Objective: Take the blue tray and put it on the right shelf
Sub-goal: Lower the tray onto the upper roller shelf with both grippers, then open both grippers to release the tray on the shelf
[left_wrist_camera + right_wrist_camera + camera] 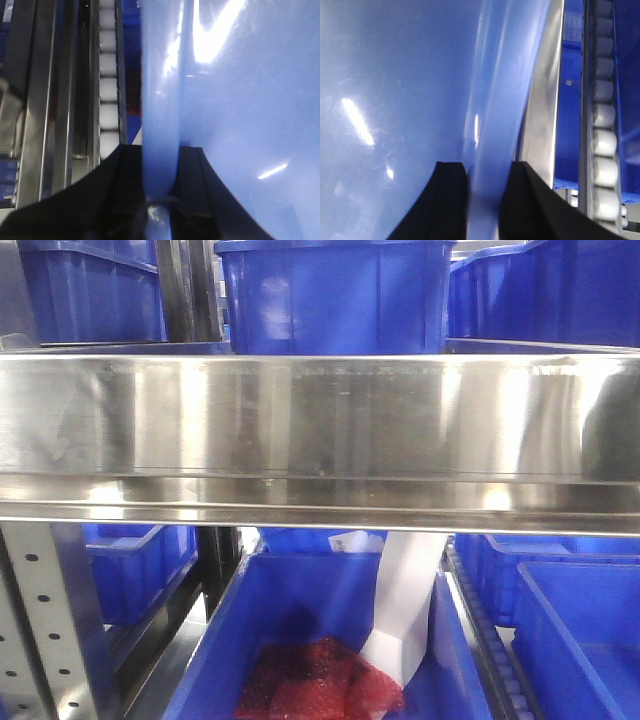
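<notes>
The blue tray (240, 125) is gleaming as smooth, glossy plastic and throwing back hard white streaks of light. Against it, the left gripper (160, 170) and the right gripper (482, 195) are showing up matt black and dull. The right shelf (320, 430) is shining as polished stainless steel, its front rail mirroring blurred shapes. A perforated upright (40, 630) is looking like duller grey metal. The storage bins (335, 295) are showing smooth deep-blue plastic with a soft sheen. White rollers (109, 90) are looking smooth, and red mesh (320, 680) in one bin is looking coarse.
</notes>
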